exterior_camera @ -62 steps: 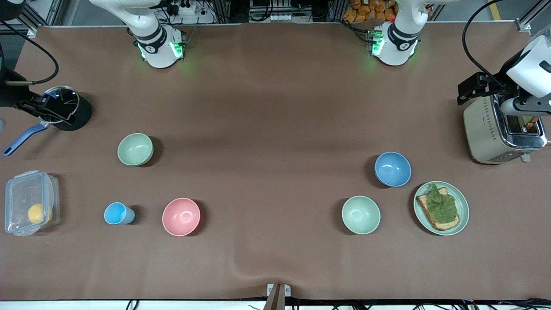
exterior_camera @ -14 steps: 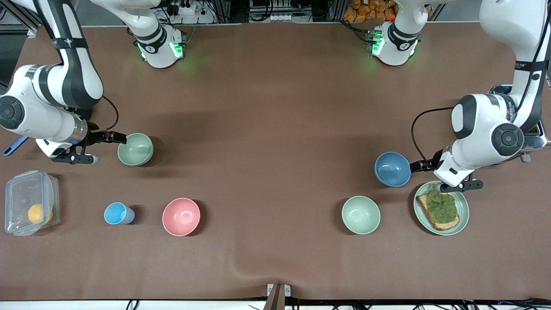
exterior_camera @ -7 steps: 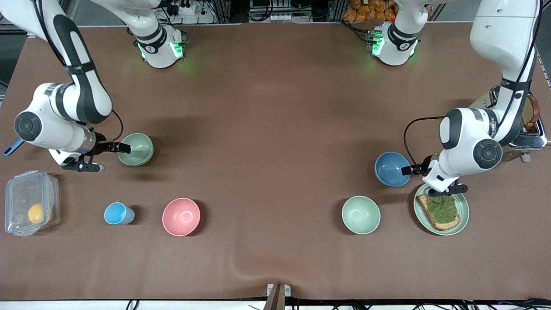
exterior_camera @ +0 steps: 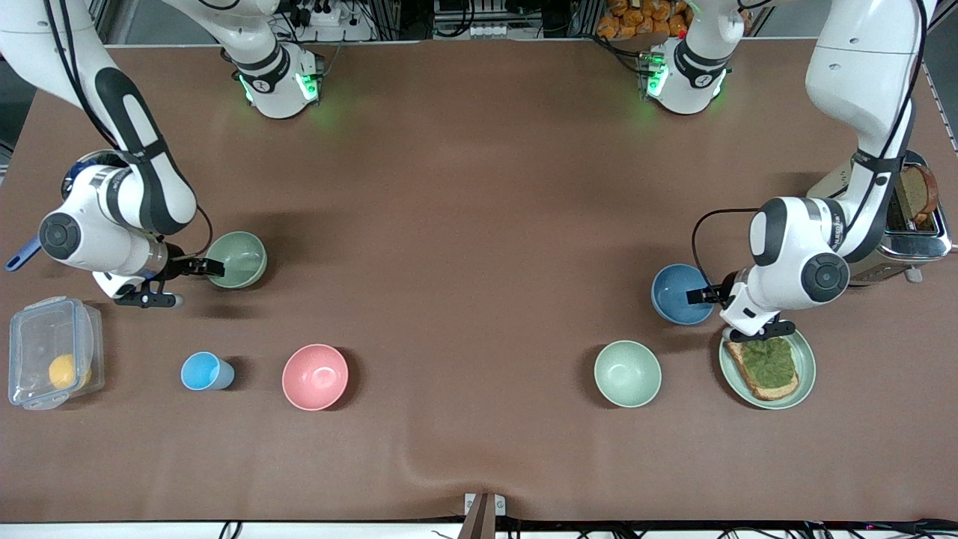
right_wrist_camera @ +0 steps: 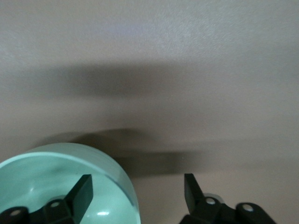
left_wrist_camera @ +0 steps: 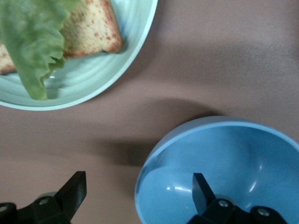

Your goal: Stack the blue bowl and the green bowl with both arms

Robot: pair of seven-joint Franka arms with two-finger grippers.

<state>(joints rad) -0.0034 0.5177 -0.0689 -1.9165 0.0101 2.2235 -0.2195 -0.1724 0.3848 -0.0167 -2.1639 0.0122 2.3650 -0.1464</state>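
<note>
Two grippers straddle bowl rims with their jaws spread. The left gripper (left_wrist_camera: pixel 135 193) has one finger inside the blue bowl (exterior_camera: pixel 677 293) and one outside its wall, not clamped on it. The right gripper (right_wrist_camera: pixel 138 193) stands the same way at the green bowl (exterior_camera: pixel 241 257), one finger inside, one outside, the jaws apart and not pinching the rim.

The blue bowl sits toward the left arm's end of the table, just beside a green plate (exterior_camera: pixel 804 370) with toast (exterior_camera: pixel 756 382) and a lettuce leaf (exterior_camera: pixel 771 358); that plate lies under the left wrist. A toaster (exterior_camera: pixel 909 224) stands near it, partly hidden by the left arm.

The green bowl sits toward the right arm's end, well apart from the blue one.

Four bowls show in all: blue, green, a pink bowl (exterior_camera: pixel 315 376) and a paler mint bowl (exterior_camera: pixel 627 373). One light-blue cup (exterior_camera: pixel 203 371) stands beside the pink bowl, and one clear lidded box (exterior_camera: pixel 49 352) holds something yellow.
</note>
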